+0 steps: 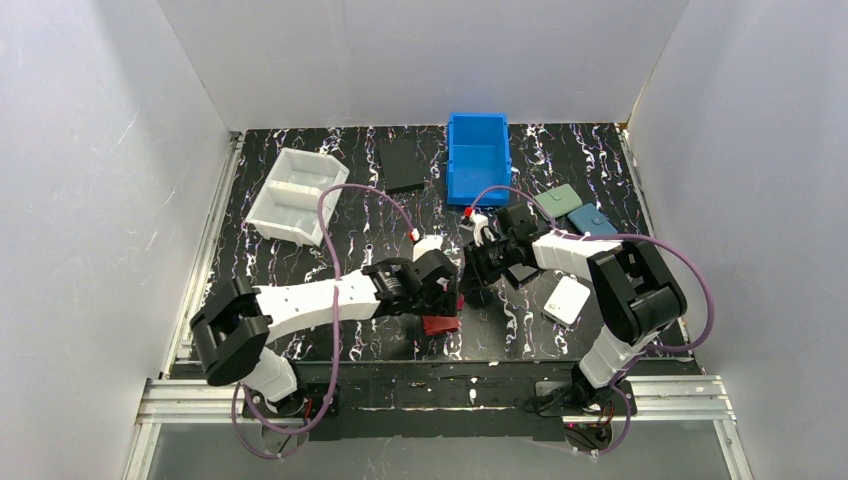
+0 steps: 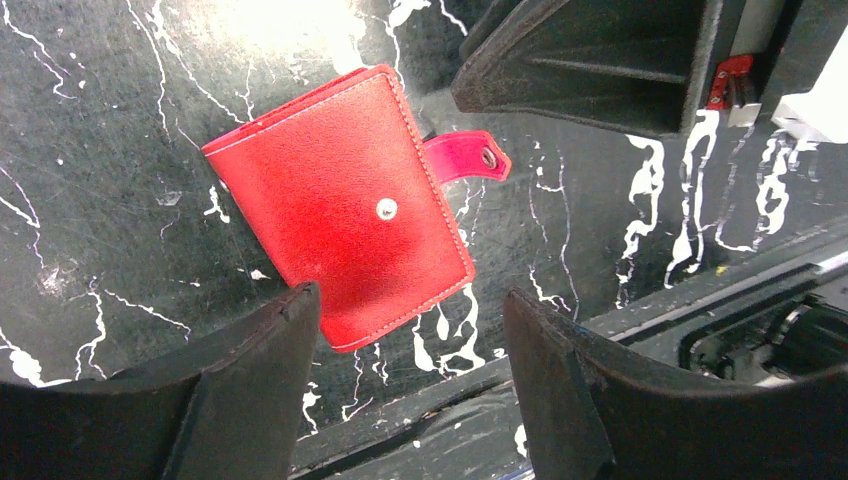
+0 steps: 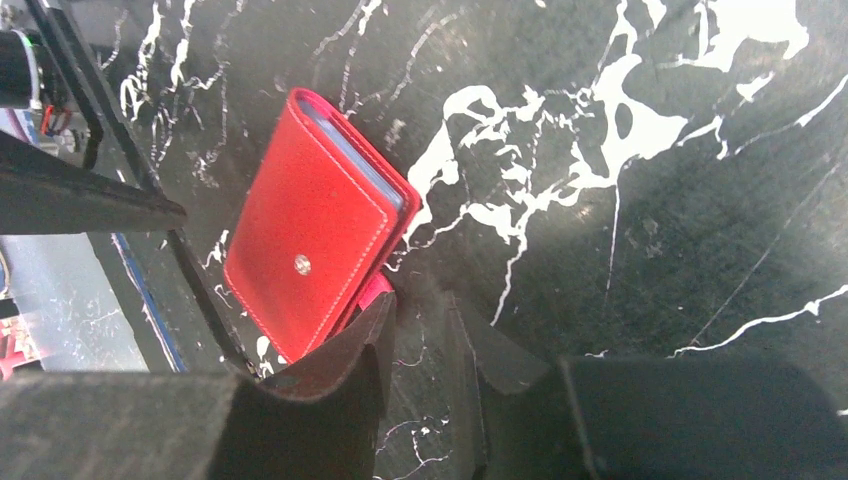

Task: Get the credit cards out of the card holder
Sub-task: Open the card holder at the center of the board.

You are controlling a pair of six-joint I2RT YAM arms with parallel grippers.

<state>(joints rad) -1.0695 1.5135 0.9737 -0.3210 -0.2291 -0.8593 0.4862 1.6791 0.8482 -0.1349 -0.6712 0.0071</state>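
the black, white-veined surface (image 1: 580, 160) carries everything. the left arm (image 1: 310, 298) reaches in from 7 o'clock and the right arm (image 1: 620, 275) from 5 o'clock, and their ends meet near the middle front. a blue bin (image 1: 478, 186) stands at 12 o'clock and a white divided tray (image 1: 275, 215) at 10 o'clock, with a black flat case (image 1: 403, 165) between them. a teal wallet (image 1: 558, 200) and a blue wallet (image 1: 592, 220) lie side by side at 2 o'clock. a white wallet (image 1: 567, 299) lies at 4 o'clock beside the right arm. the card holder (image 2: 345, 205) lies flat and folded shut at 6 o'clock, near the front edge. its snap tab (image 2: 465, 158) sticks out unfastened. pale blue-grey pocket edges show along its open side in the right wrist view. the left fingers (image 2: 260, 370) stand wide and grip nothing, with the holder's near corner between their tips. the right fingers (image 3: 340, 370) stand narrow, with bare surface in the slim gap and one tip just beside the tab.
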